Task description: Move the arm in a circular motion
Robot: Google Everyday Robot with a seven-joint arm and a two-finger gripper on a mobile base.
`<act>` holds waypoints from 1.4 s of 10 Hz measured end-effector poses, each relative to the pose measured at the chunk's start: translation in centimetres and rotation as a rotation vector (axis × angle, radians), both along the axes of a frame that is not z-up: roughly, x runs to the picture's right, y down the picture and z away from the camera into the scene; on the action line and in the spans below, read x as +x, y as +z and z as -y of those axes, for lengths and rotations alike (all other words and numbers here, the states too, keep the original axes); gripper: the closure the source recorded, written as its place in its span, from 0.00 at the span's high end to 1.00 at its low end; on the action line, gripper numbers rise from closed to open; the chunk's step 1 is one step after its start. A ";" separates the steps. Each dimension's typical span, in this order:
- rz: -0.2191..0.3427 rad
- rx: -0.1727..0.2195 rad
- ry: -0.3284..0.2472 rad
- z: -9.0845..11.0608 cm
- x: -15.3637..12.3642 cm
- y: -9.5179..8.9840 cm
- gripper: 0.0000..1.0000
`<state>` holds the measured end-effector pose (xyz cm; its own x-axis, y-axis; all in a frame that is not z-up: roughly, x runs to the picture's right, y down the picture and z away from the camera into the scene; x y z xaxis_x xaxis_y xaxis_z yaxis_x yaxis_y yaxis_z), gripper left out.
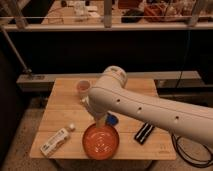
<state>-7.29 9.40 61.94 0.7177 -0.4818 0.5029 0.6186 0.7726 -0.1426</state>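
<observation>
One large cream arm [135, 102] stretches over the wooden table [60, 107] and bends at its elbow down to the gripper [101, 119] at its lower tip, probably held above the clutter so that the circle sweeps freely; I cannot tell whether it is clenched or released. Just under the gripper sits an orange bowl [100, 142], a blue thing [112, 119] lies close beside it, and a cup [83, 87] stands beyond

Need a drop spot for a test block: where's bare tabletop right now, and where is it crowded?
Bare: table left half, between cup and white bottle; also the front right corner beyond the black object. Crowded: front centre, where the arm and its gripper hang over the orange plate beside a blue object.
</observation>
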 end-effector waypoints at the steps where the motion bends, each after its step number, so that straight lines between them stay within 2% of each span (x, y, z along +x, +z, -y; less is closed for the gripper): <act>1: 0.023 0.016 -0.001 1.3 -1.4 0.7 0.80; 3: 0.053 0.056 0.001 5.6 -3.0 3.7 0.80; 4: 0.049 0.074 0.006 7.6 -2.8 5.3 0.80; 7: -0.005 0.109 0.035 12.7 0.1 10.2 0.80; 9: -0.089 0.111 0.073 15.9 5.1 14.4 0.80; 10: -0.129 0.102 0.096 16.7 7.6 15.9 0.80; 11: -0.177 0.089 0.120 17.2 10.2 17.2 0.80; 12: -0.211 0.080 0.137 17.3 12.0 17.9 0.80; 14: -0.317 0.051 0.198 17.2 17.6 19.2 0.80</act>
